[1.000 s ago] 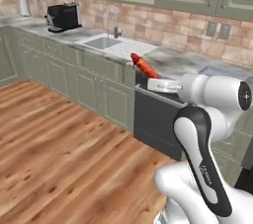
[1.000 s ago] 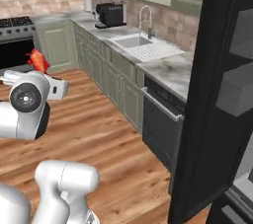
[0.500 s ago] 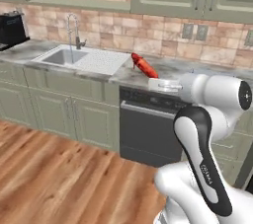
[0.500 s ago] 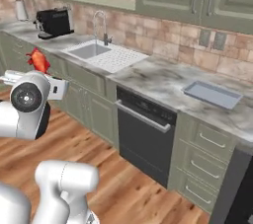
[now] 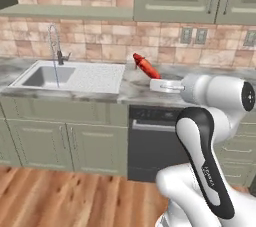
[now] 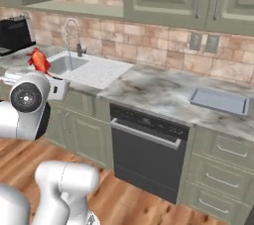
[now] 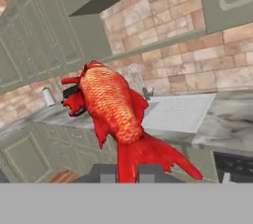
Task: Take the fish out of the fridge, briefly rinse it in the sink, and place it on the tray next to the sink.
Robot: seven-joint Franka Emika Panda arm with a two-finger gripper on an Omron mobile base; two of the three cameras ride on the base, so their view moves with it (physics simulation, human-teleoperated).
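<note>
Over on the left, the sink (image 5: 70, 77) with its spring faucet (image 5: 56, 46) sits in the marble bench (image 6: 163, 95), basin open. Next along, the claw (image 7: 126, 172) is pinched tight on the fish (image 5: 145, 66) by its tail, carried in the air short of the basin, so I'd say rinsing comes next: swing it left under the tap. Dishwasher (image 6: 149, 154) below, tray (image 6: 219, 100) far right, nothing really blocking.

Base views share sink (image 5: 47, 77) (hand close).
</note>
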